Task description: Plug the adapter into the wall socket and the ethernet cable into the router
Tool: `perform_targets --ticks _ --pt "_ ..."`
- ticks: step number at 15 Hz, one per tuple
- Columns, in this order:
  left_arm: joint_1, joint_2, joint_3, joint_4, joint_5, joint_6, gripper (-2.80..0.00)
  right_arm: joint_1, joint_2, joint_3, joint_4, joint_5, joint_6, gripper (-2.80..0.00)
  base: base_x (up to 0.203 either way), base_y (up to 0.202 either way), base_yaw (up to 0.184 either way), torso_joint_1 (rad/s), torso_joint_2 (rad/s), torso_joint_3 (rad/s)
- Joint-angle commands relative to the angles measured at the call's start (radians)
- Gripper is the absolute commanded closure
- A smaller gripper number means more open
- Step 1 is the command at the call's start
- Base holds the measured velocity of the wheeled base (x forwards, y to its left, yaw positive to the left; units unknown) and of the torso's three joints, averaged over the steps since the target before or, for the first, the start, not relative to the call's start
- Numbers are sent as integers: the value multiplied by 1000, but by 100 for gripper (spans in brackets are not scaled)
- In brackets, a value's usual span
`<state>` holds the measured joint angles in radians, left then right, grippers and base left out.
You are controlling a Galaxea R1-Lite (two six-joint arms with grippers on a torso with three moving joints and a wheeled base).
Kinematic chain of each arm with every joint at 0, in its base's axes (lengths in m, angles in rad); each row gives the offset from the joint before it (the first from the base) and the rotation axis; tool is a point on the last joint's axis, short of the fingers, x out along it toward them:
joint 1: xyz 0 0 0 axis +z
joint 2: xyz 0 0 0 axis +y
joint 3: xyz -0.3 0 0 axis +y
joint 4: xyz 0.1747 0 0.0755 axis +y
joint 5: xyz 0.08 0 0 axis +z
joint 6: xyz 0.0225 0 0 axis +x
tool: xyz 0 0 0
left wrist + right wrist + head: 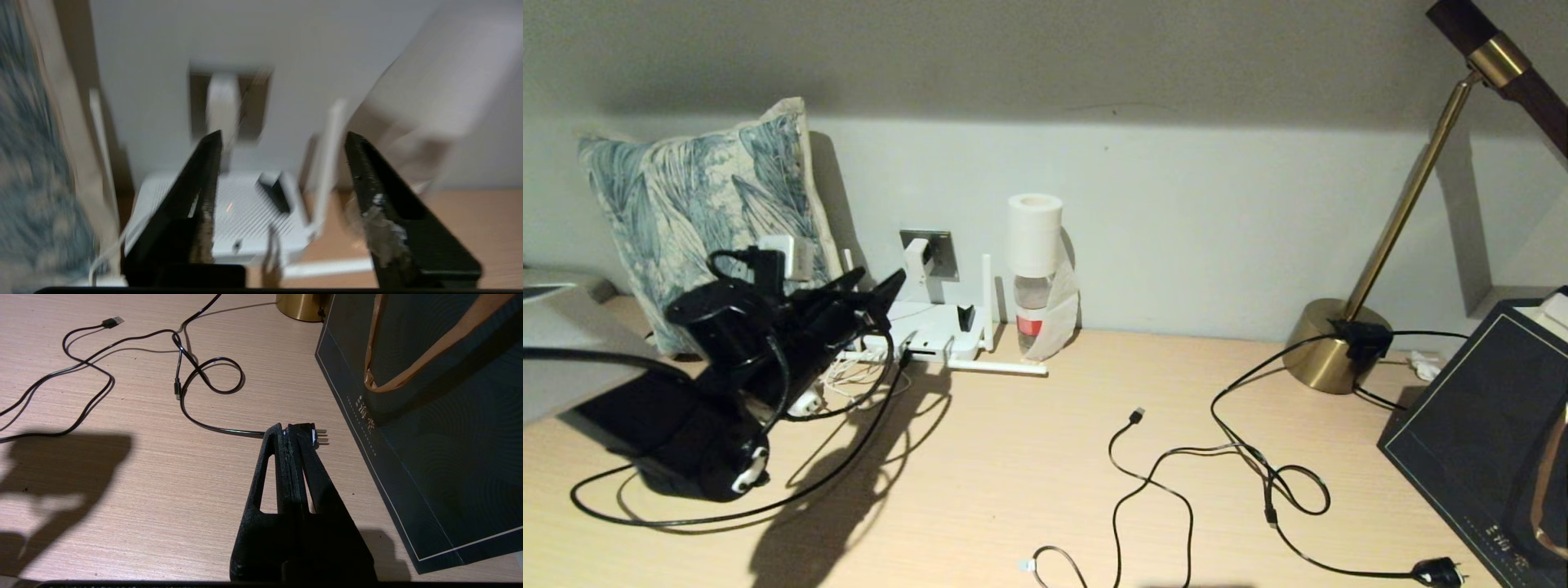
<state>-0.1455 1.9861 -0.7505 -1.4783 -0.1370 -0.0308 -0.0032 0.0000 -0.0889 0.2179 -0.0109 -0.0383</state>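
Head view: adapter in the wall socket, left claw standing apart in front of it

Left claw (870,286) is up off the tabletop (1013,457), pointed at the wall, its two black fingers (204,175) clearly spread with nothing between them. Beyond them, the adapter (916,260) sits as a white block against the grey wall socket (929,253), though the left wrist picture is smeared and the pins and the seating cannot be made out. Just under the socket lies the router (931,327), flat and white, one antenna upright, another lying along the tabletop, a small black piece on its top. Its near edge is partly hidden by the arm, so the ports are hard to read. A thick black cable (727,510) loops across the tabletop under the left arm; its end runs to the router's front edge and I can't tell whether it is the ethernet cable.

Over to the right wrist view: right claw (292,435) hangs low over the tabletop with its fingers pressed together, empty. Right behind its tip lies a black pronged plug (314,435), mostly hidden, only the metal pins showing. A thin black USB cable (110,321) snakes away nearby, and a dark paper bag (429,457) is cut off at the edge, beside a brass lamp base (1327,351)
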Motion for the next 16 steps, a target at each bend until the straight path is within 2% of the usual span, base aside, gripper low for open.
perform_targets --ticks 1,4,6,8,10,11,12,13,16 --pt "-21 -403 50 156 6 6 0 0 0 0 0 0 -1 0 0 0 0 0 0 0" --pt "-42 -800 229 601 50 26 0 0 1 0 1 0 0 0 0 0 0 0 0 0" --pt "-73 -998 477 902 68 39 0 0 0 0 1 0 0 0 0 0 0 0 0 0" --pt "-99 -1130 693 1090 82 62 0 0 0 0 0 0 -2 0 0 0 0 0 0 0" --pt "-107 -1309 766 1300 101 79 0 0 1 0 0 0 0 0 0 0 0 0 0 0" --pt "-89 -1395 760 1374 109 85 0 0 2 0 0 0 -2 0 0 0 0 0 0 0" --pt "-33 -1455 755 1423 115 90 0 0 0 0 0 0 0 0 0 0 0 0 0 0" --pt "26 -1521 753 1448 118 94 0 0 0 0 1 0 0 0 0 0 0 0 0 0" --pt "91 -1823 751 1466 111 131 0 0 0 0 1 -1 0 0 0 0 0 0 0 0"
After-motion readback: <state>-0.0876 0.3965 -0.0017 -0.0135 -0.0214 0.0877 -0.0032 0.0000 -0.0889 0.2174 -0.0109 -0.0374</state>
